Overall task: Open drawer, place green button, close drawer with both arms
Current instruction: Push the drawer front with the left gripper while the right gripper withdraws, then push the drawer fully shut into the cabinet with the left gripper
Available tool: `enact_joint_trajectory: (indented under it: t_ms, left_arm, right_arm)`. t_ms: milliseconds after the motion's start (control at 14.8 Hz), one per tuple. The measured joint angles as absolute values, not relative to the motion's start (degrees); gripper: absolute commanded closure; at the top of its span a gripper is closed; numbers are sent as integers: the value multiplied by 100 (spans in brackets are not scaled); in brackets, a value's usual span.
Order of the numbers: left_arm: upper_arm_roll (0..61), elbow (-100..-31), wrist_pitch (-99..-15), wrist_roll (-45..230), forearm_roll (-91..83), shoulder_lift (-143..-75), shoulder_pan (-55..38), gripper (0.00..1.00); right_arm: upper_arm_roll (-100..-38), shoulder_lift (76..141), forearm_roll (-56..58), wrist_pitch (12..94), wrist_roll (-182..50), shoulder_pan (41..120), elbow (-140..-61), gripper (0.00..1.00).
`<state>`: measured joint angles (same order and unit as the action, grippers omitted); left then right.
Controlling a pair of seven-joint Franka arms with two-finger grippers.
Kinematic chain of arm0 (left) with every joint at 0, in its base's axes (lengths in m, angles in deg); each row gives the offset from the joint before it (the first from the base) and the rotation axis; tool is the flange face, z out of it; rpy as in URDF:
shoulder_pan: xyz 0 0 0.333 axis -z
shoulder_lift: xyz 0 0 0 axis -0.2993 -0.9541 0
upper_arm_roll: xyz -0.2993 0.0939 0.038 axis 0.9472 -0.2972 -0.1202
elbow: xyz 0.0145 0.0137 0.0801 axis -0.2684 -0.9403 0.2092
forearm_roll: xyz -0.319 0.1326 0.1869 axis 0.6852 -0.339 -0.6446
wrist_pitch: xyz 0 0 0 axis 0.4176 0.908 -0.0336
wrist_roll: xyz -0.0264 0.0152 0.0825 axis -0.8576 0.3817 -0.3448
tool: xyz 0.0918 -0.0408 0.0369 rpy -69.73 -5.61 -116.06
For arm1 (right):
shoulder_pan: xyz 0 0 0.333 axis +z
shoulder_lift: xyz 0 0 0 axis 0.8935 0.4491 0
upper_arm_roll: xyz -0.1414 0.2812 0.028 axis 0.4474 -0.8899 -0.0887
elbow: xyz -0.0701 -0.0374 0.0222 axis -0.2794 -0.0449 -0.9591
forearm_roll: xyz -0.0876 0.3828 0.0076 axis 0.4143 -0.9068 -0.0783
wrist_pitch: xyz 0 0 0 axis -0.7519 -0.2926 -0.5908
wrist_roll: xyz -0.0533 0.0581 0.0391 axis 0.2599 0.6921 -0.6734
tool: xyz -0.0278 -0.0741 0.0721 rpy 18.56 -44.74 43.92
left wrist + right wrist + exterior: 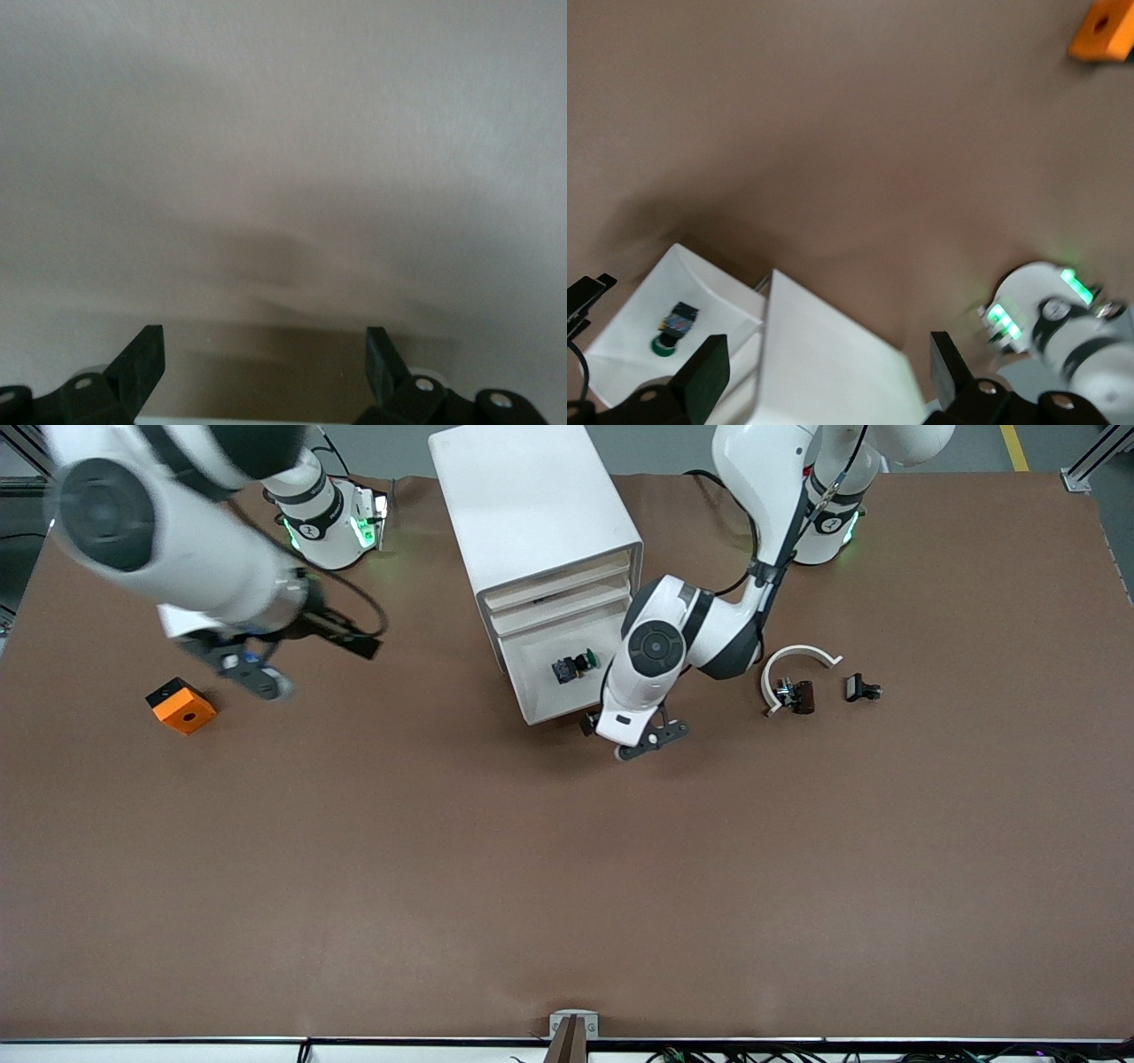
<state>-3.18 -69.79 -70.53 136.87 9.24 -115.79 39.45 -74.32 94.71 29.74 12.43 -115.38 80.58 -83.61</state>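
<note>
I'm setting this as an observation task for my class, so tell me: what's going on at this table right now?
The lowest drawer of the white cabinet is pulled out, with the green-capped button lying in it. The left gripper, fingers open and empty, sits low at the drawer's front corner, seemingly placed to push it shut. The right gripper, also open and empty, is up over the table near the orange block. The drawer is not yet closed.

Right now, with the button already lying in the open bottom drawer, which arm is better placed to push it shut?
Probably the left. The left gripper, open, hangs right at the front of the pulled-out drawer holding the button. The right gripper, also open, is up over the table near the orange block.
</note>
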Motion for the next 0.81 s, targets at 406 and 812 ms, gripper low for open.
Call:
enact_joint_trajectory:
  t_ms: [406,812]
  left_arm:
    - [209,-7018,-7068,13675,923,-11620,3968,0]
    - [791,-7139,-7067,13691,1013,-11618,3969,0]
  right_arm:
    - [-7421,9426,3361,1484,-9174,6915,-8652,0]
    - [-7425,9172,3464,2016,-8350,6639,-8962,0]
